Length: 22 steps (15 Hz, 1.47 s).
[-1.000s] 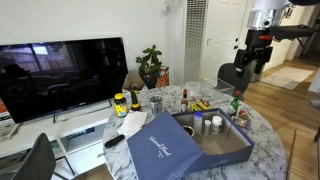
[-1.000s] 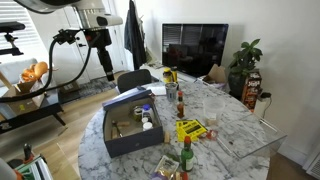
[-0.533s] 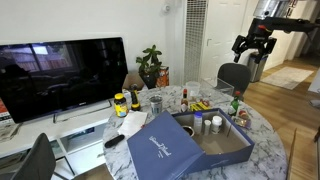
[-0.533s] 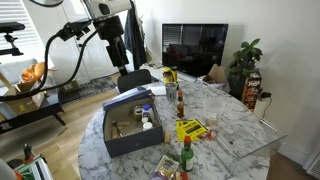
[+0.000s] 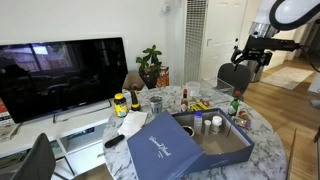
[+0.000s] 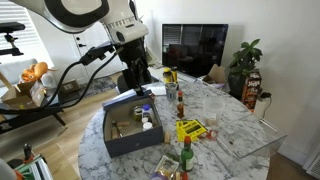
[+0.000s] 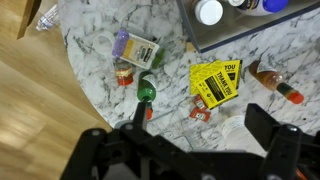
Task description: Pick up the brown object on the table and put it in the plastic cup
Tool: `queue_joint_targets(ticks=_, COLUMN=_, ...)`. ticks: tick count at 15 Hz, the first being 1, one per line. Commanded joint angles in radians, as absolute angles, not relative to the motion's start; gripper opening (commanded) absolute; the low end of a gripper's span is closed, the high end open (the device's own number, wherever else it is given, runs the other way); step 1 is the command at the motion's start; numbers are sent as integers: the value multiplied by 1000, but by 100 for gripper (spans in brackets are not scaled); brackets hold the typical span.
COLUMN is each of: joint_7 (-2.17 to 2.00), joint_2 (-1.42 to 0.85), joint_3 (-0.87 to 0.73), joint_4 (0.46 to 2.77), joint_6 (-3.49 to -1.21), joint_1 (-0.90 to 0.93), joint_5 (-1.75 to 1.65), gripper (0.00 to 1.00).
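Gripper [image 7: 185, 152] wide open and empty above the table [image 7: 90, 60] edge; descending into this clutter could topple the green bottle [image 7: 146, 93] or grab the wrong item.

Open navy-blue cardboard box [image 7: 240, 38] cropped by the wrist view's top edge, white-capped bottle [image 7: 209, 11] inside it half cut off, black gripper [image 7: 190, 152] below the box blurred

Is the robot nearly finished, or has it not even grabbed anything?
Nothing looks done. The gripper is open and empty, hanging high over the marble table and touching nothing. Everything is left: going down, grabbing the brown object and dropping it into the plastic cup.
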<state>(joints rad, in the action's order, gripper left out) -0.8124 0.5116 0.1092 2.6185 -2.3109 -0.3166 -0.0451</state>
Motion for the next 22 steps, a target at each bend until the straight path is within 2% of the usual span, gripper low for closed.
queue_joint_targets(ticks=1, joint_7=-827, joint_2=510, joint_3=88, joint_4=2616, joint_6=-2308, joint_1=-294, joint_5=-60, gripper=100)
queue_joint_targets(ticks=11, joint_7=-476, joint_2=-43, joint_3=-55, joint_4=2296, joint_6=-2256, joint_1=-265, joint_5=-247, gripper=100)
queue_joint_targets(ticks=13, joint_7=-405, joint_2=-100, joint_3=-66, joint_4=2241, joint_6=-2247, joint_1=-227, joint_5=-236, gripper=100)
queue_joint_targets(ticks=19, joint_7=-373, joint_2=-80, joint_3=-90, joint_4=2260, joint_6=-2294, joint_1=-180, joint_5=-203, gripper=100)
queue_joint_targets(ticks=22, joint_7=-215, joint_2=-148, joint_3=-63, joint_4=2213, joint_6=-2326, joint_1=-161, joint_5=-5, gripper=100)
